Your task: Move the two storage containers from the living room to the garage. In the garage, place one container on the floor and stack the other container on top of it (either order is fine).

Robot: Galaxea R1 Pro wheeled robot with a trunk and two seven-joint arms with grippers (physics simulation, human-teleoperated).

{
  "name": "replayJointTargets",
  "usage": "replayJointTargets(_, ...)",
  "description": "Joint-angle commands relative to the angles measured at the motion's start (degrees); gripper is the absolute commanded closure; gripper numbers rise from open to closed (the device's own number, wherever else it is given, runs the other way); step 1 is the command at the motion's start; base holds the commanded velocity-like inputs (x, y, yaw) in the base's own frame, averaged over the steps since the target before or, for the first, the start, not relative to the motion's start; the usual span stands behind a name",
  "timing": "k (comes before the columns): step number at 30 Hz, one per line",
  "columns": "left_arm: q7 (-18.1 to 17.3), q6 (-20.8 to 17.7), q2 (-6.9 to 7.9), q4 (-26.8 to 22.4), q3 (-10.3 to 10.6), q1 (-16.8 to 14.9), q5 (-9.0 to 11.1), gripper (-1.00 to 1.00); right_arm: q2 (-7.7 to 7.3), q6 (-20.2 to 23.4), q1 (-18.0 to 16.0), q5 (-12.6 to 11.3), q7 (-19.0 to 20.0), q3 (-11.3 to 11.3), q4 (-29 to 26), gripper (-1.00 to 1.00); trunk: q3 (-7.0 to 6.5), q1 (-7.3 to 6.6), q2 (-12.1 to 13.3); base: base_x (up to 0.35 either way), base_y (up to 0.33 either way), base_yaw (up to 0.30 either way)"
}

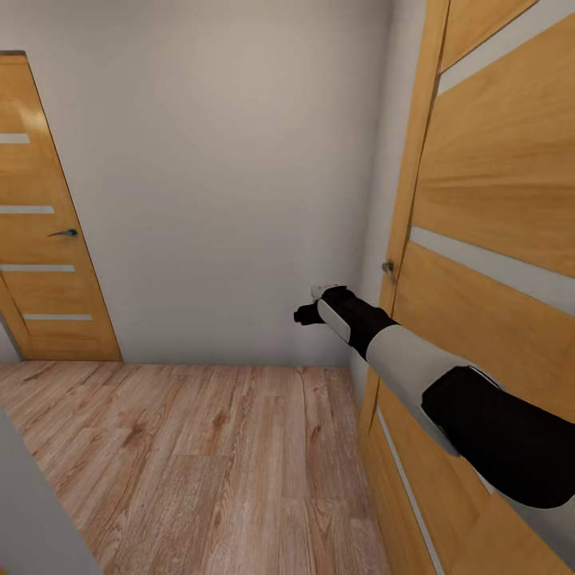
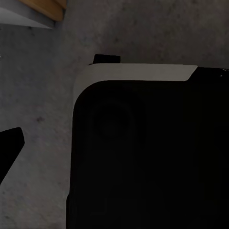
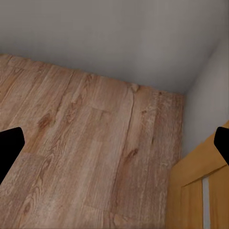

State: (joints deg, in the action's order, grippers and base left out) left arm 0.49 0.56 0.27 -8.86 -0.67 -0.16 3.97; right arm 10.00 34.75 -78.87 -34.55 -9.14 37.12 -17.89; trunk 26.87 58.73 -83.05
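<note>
**Passage through a wooden door with an empty outstretched arm**

Light wood plank flooring [image 1: 200,463] runs up to a plain pale grey wall [image 1: 216,176], with a closed orange-brown wooden door with pale horizontal strips and a dark lever handle [image 1: 44,239] set at the left of the head view. A second, matching wooden door leaf [image 1: 495,200] stands very close at the right, seen almost edge-on, with a small metal latch [image 1: 388,267] on its edge. The two red-orange plastic bins cannot be seen, so nothing can be said of where they lie; the robot is judged to be in transit, and no container is being carried on the right arm.

The step in hand is judged to be getting past the open door leaf. It would be done well if the base were kept apart from the door edge and frame, the extended arm were held clear of the leaf or used only to nudge it wider, and turning were done slowly in the tight corner.

The right gripper [image 1: 307,314], black-tipped on a white and black forearm, is reached forward near the door edge, just beside the latch but not seen touching it. In the right wrist view its two dark fingertips [image 3: 9,148] sit at opposite margins with bare floor between them, so it is spread wide and grasps nothing. In the left wrist view a dark rounded robot body part [image 2: 143,152] lies over grey speckled concrete [image 2: 38,109]; a single dark fingertip [image 2: 9,148] is seen, and whether the left gripper is spread or closed cannot be told
</note>
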Motion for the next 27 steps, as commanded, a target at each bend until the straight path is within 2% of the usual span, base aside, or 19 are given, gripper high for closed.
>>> replayJointTargets(1,0.0,0.1,0.0,0.0,0.0,0.0,0.4,-1.0,0.0,0.1,-0.1,-0.6,-0.5,0.3,0.0,-1.0,0.06,0.0,0.0,0.0,0.0,0.0)
replayJointTargets(24,0.0,0.1,0.01,0.0,0.0,0.0,0.4,-1.0,0.0,-1.6,1.4,-0.2,-0.4,0.5,0.5,-1.0,0.06,0.0,0.0,0.0,0.0,0.0)
replayJointTargets(27,0.0,0.1,0.04,0.0,0.0,0.0,0.4,-1.0,0.0,-1.9,3.5,0.0,-0.4,0.5,0.6,-1.0,0.06,0.0,0.0,0.0,0.0,0.0)
